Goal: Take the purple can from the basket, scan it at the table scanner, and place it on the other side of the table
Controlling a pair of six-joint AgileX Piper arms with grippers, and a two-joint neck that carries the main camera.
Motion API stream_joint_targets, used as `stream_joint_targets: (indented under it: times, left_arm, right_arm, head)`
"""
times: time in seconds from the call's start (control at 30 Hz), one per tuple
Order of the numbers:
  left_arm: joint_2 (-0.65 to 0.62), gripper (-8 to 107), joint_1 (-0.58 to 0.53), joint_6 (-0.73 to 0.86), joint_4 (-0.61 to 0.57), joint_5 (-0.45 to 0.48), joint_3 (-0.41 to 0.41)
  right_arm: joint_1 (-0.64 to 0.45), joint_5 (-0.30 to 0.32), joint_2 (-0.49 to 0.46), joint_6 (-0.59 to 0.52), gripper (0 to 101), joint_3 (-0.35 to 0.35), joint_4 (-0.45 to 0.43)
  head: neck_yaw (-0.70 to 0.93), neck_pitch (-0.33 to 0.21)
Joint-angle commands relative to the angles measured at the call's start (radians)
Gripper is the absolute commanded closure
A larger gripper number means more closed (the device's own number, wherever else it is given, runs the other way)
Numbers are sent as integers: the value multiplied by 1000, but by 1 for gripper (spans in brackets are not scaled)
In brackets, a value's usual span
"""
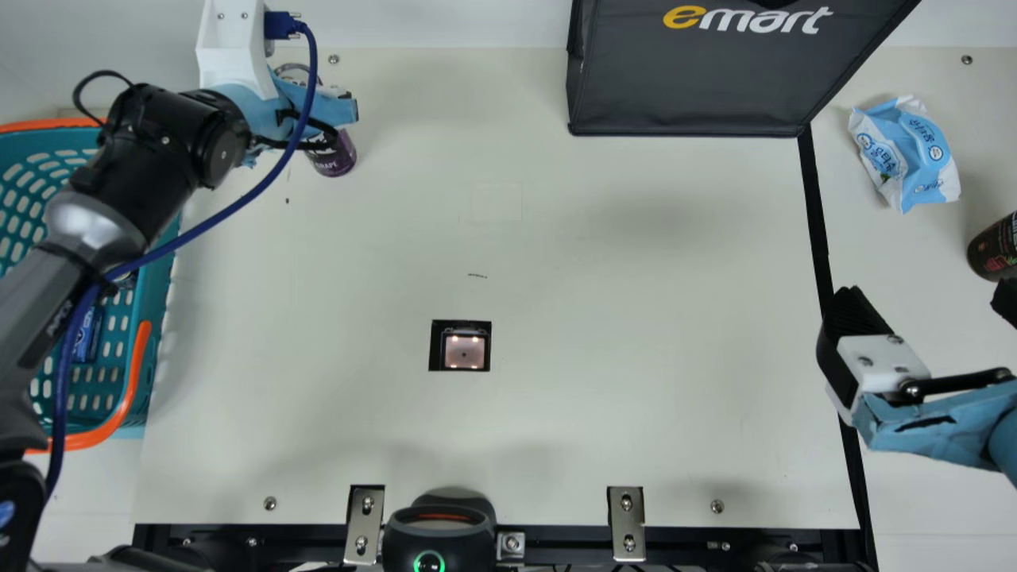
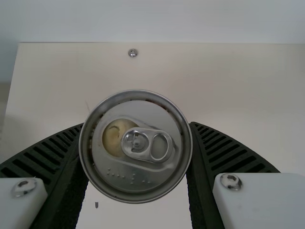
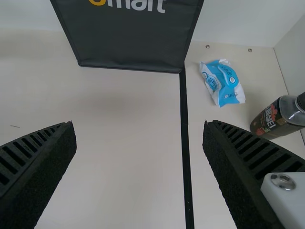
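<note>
The purple can (image 1: 334, 161) is at the table's back left, partly covered by my left gripper (image 1: 316, 119), which is closing on it. The left wrist view has the can's silver top (image 2: 136, 183) and pull tab between the two fingers of my left gripper (image 2: 136, 143). The table scanner (image 1: 465, 351) is a lit square window set in the tabletop, near the middle. My right gripper (image 1: 926, 306) stands open over the right side, its fingers far apart; in the right wrist view nothing is between the fingertips of this gripper (image 3: 139, 125).
The teal basket (image 1: 163, 302) with its orange handle is at the left, under my left arm. A black bag (image 1: 691, 87) stands at the back. Beyond the black line lie a blue-white packet (image 1: 906, 152) and a dark bottle (image 1: 993, 248). A black device (image 1: 438, 536) sits at the front edge.
</note>
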Motion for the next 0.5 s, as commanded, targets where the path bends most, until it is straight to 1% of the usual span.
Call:
stream_joint_targets:
  times: [0.0, 0.07, 0.1, 0.47]
  left_arm:
    - [-17, 89, -2, -10, 5, -5, 16]
    - [-40, 102, -3, -20, 10, -9, 38]
    - [-53, 107, -3, -25, 13, -11, 49]
    - [-263, 107, -44, -106, 34, -4, 217]
  right_arm:
    - [0, 0, 0, 0, 6, 0, 0]
    - [0, 0, 0, 0, 6, 0, 0]
    - [0, 0, 0, 0, 6, 0, 0]
    - [0, 0, 0, 0, 6, 0, 0]
  head:
    - [2, -30]
    - [2, -30]
    - [2, -30]
    - [2, -30]
